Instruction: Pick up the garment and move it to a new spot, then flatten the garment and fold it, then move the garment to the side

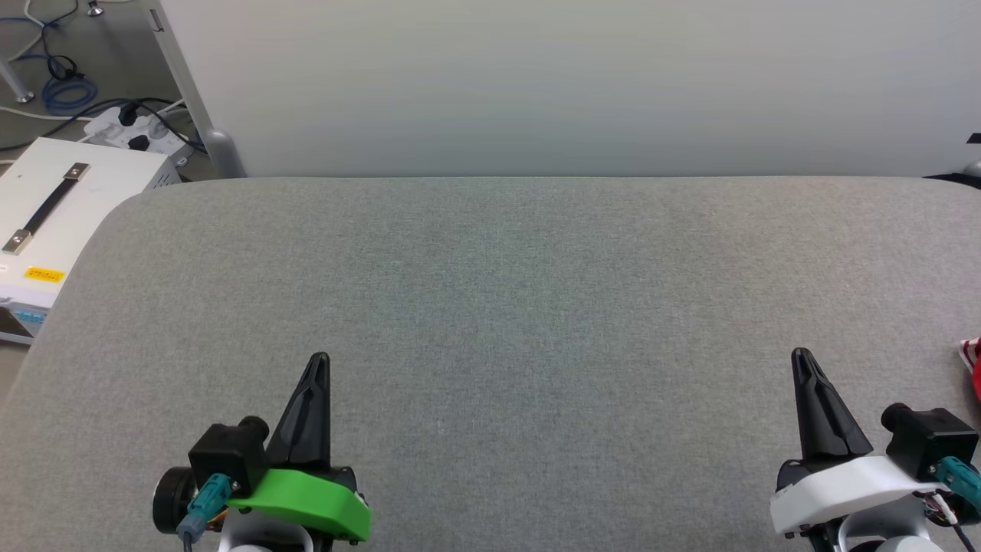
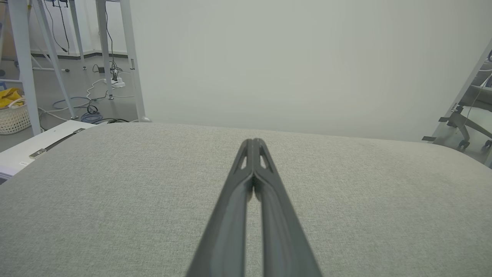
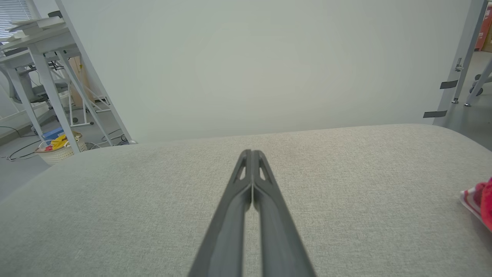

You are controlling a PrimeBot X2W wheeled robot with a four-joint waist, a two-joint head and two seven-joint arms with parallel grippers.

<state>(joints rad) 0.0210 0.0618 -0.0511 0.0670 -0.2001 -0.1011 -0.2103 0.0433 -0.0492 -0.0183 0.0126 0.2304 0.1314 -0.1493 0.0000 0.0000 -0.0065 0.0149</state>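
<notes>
A small corner of the red garment point(image 1: 972, 360) with red-and-white striped trim peeks in at the right edge of the grey table, most of it out of view; the right wrist view shows the garment point(image 3: 480, 202) at its right edge. My left gripper point(image 1: 319, 360) hovers above the table at the lower left, fingers pressed together with nothing between them, as the left wrist view confirms of the left gripper point(image 2: 253, 141). My right gripper point(image 1: 802, 355) stands at the lower right, shut and empty, a short way left of the garment; its closed tips, the right gripper point(image 3: 251, 152), point across bare cloth.
The grey fabric table point(image 1: 490, 291) spreads before me, backed by a pale panel point(image 1: 567, 84). A white box with a black handle point(image 1: 54, 207) sits off the table's left corner, with cables and a power strip point(image 1: 134, 130) on the floor behind it.
</notes>
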